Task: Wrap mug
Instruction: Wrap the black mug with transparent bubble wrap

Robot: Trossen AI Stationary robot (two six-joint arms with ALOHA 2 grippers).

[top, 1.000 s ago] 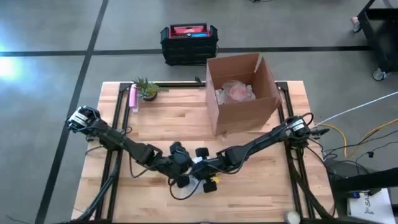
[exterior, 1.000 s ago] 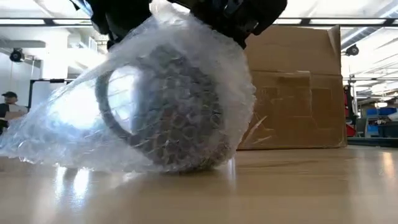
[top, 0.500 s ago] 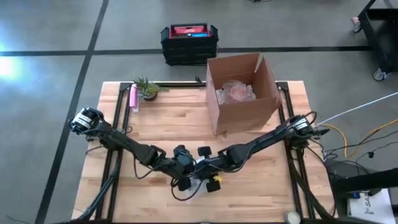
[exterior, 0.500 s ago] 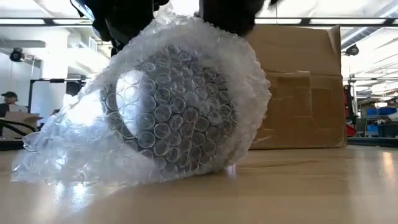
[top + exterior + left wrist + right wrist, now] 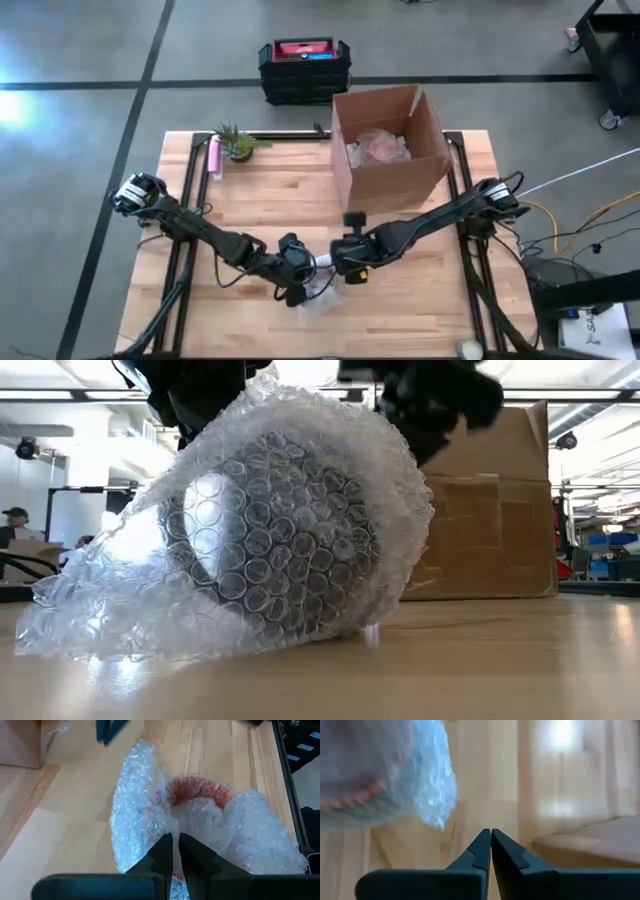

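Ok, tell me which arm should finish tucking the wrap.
Left. Its gripper is pinched on the bubble wrap around the mug; the right gripper is shut, empty, off the bundle.

Bright, even overhead light; ceiling strips glare behind the bubble wrap [image 5: 250, 530], which glints. The right wrist view is motion-blurred; the counter [image 5: 480, 660] foreground is soft.

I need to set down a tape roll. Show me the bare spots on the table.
Bare wood lies between the pink bottle and the cardboard box, and along the table front right of the bubble-wrapped mug. The middle front is crowded: the left pincer pinches the wrap and the right pincer, shut, hangs beside it.
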